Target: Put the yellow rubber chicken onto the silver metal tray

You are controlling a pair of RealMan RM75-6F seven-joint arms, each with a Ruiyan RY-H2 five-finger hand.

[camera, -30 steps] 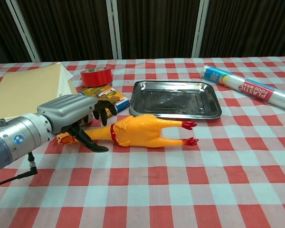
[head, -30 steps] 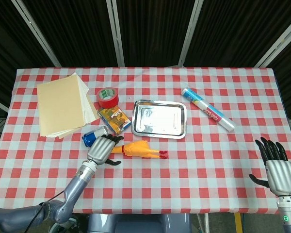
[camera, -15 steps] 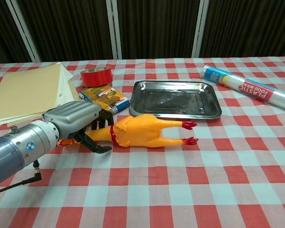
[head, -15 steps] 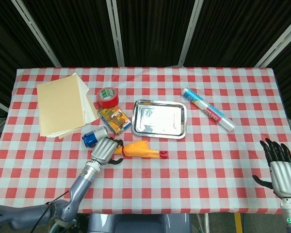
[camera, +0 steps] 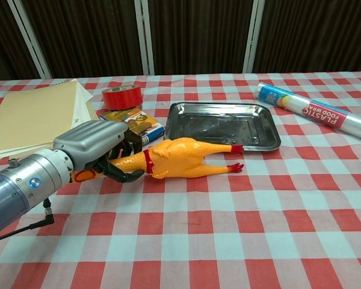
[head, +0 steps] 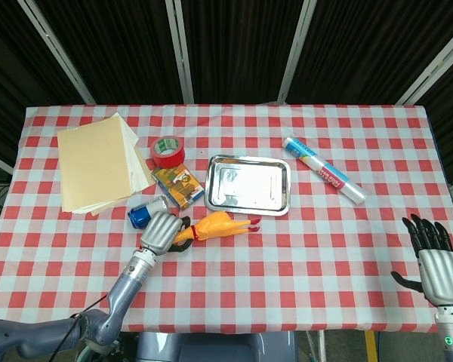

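The yellow rubber chicken (head: 215, 225) (camera: 174, 161) is tilted, its neck end raised and its red feet pointing toward the silver metal tray (head: 249, 185) (camera: 222, 125). My left hand (head: 160, 234) (camera: 93, 144) grips the chicken by the neck and head end. The tray holds nothing and lies just beyond the chicken's feet. My right hand (head: 433, 262) hovers at the table's near right corner with fingers spread and nothing in it; the chest view does not show it.
A blue can (head: 146, 213), a small colourful box (head: 177, 185) (camera: 132, 124) and a red tape roll (head: 167, 151) (camera: 123, 98) crowd the left of the tray. Tan folders (head: 98, 162) lie far left. A plastic wrap roll (head: 325, 170) (camera: 316, 112) lies right of the tray.
My left hand has closed on the chicken's neck and lifted that end, swinging the body up and toward the tray. The right hand has barely shifted.
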